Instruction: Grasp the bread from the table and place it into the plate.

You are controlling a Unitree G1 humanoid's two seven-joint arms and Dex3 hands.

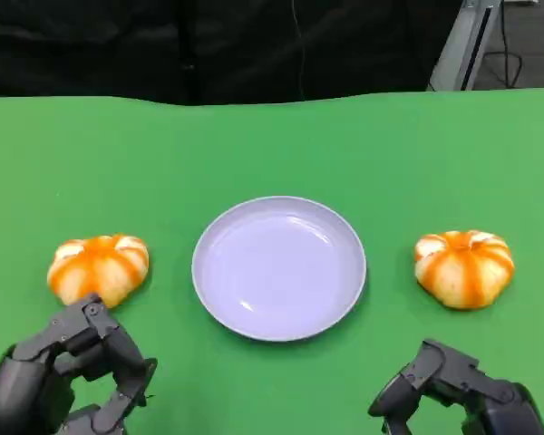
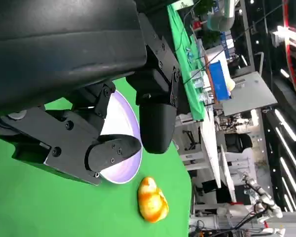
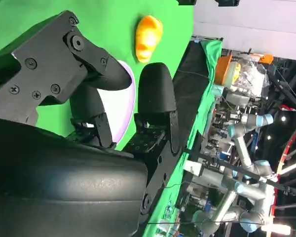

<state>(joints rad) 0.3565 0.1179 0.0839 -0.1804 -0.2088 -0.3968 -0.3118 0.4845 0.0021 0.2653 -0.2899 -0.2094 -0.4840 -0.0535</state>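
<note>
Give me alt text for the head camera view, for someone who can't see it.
An empty lilac plate sits mid-table on a green cloth, with an orange-striped bread roll on each side: left roll, right roll. The robot's black left hand and right hand wait at the near edge, holding nothing.

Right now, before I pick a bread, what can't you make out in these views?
- Left hand: lower part cut off by the head view's edge.
- Right hand: likewise cut off.
- Plate: in both wrist views, mostly hidden behind black fingers.
- Breads' undersides: hidden against the table.
</note>
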